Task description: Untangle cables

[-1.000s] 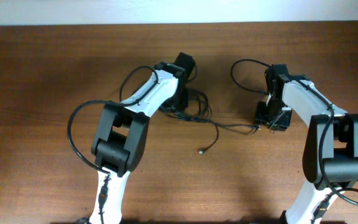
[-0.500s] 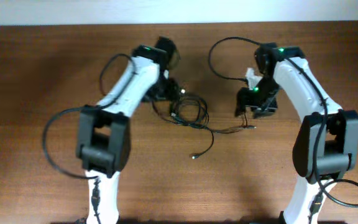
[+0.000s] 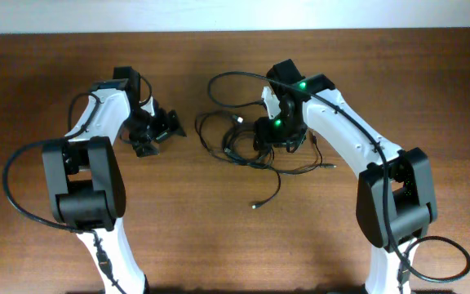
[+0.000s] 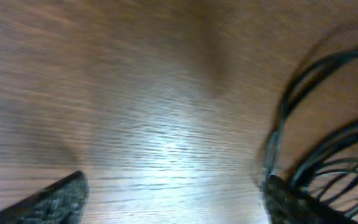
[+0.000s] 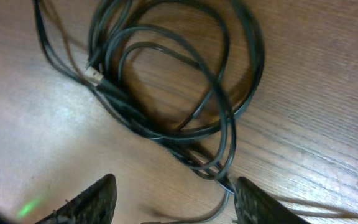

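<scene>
Thin black cables (image 5: 132, 120) tangled in loops — left claw (image 3: 161, 135) wide, right claw (image 5: 176, 202) half open.

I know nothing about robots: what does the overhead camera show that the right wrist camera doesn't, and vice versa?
Only overhead: the left tool, open over the bare table to one side of the cables, and a loose plug trailing toward the front. Only right wrist: a close look at how the loops cross, with a small connector among them. Both: the tangled cables on the wooden table, with the right tool open above them.
</scene>
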Motion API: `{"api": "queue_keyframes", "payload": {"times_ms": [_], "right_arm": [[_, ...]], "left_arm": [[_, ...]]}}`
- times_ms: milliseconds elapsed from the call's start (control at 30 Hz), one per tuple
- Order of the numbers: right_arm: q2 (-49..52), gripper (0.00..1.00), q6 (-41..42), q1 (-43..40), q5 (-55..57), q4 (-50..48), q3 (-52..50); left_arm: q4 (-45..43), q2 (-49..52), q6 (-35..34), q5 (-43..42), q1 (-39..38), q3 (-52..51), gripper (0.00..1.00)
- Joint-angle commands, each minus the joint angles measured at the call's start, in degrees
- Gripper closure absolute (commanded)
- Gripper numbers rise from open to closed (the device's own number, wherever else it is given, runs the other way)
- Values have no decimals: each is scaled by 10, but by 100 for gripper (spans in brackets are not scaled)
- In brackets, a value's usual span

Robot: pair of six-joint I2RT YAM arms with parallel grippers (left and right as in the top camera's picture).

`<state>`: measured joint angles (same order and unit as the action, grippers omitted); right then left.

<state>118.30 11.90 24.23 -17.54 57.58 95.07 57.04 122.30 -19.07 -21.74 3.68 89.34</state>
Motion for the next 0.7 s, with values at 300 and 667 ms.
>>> {"api": "queue_keyframes", "payload": {"times_ms": [300,667], "right_arm": [[-4,50,-133,111,99,-112,-74],[-5,96,-122,115,86,-253,-173]], "left_arm": [[-22,-8,3,-27,-19,-6,0],[-24,-8,3,-27,-18,-6,1]]}}
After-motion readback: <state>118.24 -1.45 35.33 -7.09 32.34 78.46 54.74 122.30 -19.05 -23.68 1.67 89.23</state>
